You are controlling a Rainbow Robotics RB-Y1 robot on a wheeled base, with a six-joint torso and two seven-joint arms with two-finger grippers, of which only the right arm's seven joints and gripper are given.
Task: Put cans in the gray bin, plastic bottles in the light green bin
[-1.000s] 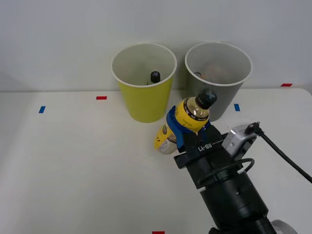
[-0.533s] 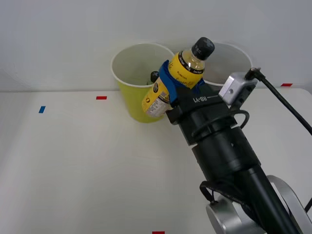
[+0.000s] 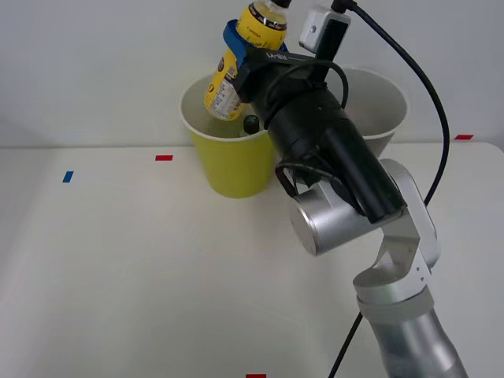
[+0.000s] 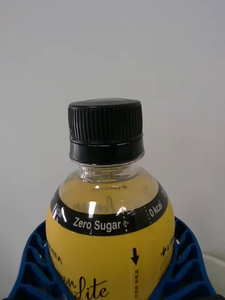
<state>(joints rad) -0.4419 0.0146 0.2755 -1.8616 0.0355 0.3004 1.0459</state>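
So we've got the right pincer [image 3: 242, 49] clamped around the yellow bottle [image 3: 236, 61], blue ribbed fingers [image 3: 230, 33] hugging its body on both sides. In the front view we're holding it up in the air, tilted, right above the light green bin [image 3: 233, 161], with the bottle's lower end hanging over the bin's white rim and open mouth. The top of the bottle runs off the upper edge of that view.

From the right wrist view, we see the yellow bottle [image 4: 110, 234] up close: black ribbed cap [image 4: 106, 129], clear neck, a black band reading "Zero Sugar" and "0 kcal", then the yellow label below. Blue fingers [image 4: 28, 274] cradle it from either side, touching the label.

Inside the light green bin we can spot another black cap [image 3: 251, 124] poking up near the front rim, so a second bottle is sitting in there; we can't tell its colour from here.

The gray bin [image 3: 383, 110] stands just beside the light green one, to the right of it, mostly hidden behind our arm. Both bins sit at the far edge of the white desk [image 3: 118, 260], which has small red and blue tape marks [image 3: 164, 157] on it.
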